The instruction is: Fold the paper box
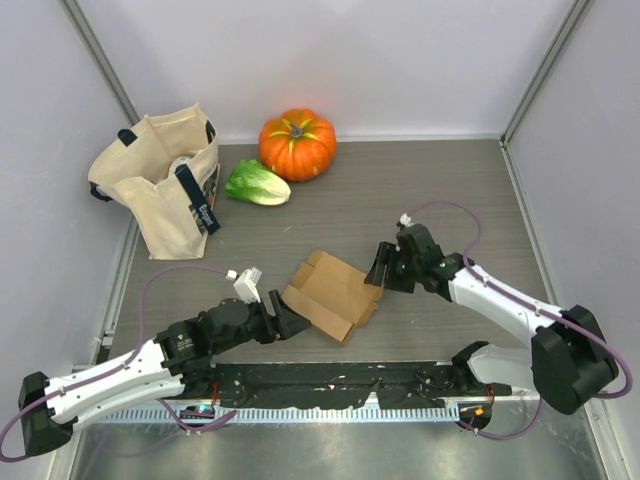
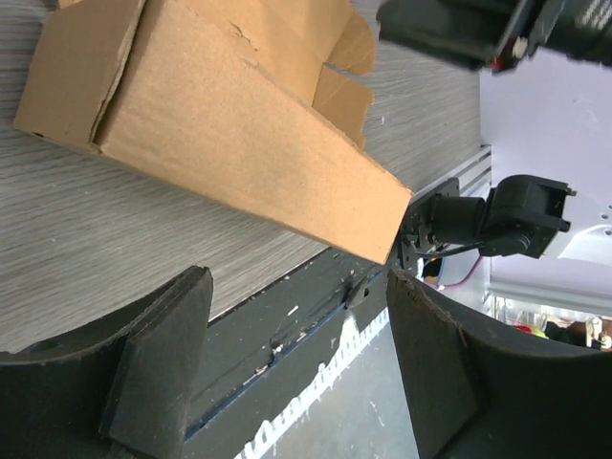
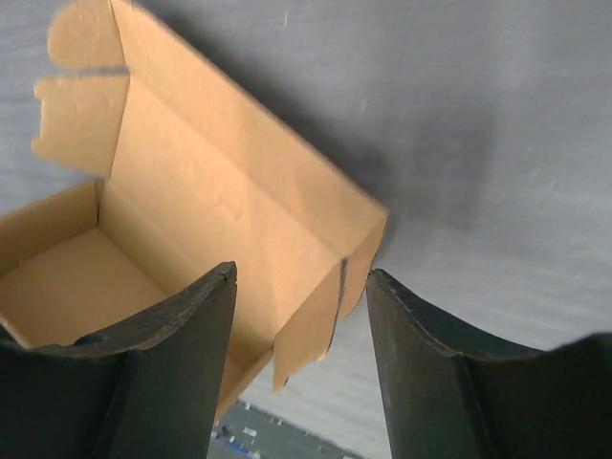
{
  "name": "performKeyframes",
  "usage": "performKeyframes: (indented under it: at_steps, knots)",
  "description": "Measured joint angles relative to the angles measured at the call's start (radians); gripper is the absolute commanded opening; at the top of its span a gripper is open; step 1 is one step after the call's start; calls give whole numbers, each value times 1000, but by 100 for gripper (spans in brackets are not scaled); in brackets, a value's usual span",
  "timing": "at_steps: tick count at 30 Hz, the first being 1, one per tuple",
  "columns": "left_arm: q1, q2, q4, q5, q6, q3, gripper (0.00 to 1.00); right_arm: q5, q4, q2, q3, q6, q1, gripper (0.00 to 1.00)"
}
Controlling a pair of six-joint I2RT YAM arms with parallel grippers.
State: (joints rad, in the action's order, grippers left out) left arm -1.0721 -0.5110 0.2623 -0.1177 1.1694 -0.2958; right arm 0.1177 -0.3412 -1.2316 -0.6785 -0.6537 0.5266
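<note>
Box (image 1: 330,292): thin cardboard, likely light and easily creased; best gripped at flap edges. Left pincer (image 1: 290,322), right pincer (image 1: 378,269): both apart, empty.

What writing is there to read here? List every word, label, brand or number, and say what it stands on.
Navy strap on the tote bag: a short run of white lettering, too small and blurred to read.
Paper box: plain cardboard, with no print in any view.
Nothing else in the three views carries legible text.
</note>
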Motion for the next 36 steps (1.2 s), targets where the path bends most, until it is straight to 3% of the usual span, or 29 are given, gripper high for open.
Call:
performKeyframes:
  at_steps: [3,5,10,13,21,26,32,36]
  knots:
    - [0,-3,56,-25,-8,-23,71,12,-6,56,68,-93,57,58]
    - [0,-22,136,-71,-26,-77,76,8,-12,65,91,-150,93,56]
    - [14,-200,399,-259,-98,-415,82,-11,-4,61,125,-251,142,53]
    - [74,-355,472,-293,-188,-612,87,-25,-3,58,132,-285,146,54]
    - [349,-587,474,-120,-506,-671,89,-3,79,121,225,-392,160,54]
    - [438,-754,414,36,-630,-701,90,33,177,108,298,-487,224,50]
    - [458,-924,337,152,-683,-722,89,41,296,65,299,-538,246,27]
    - [469,-1031,289,217,-689,-723,85,31,340,64,299,-549,247,7]
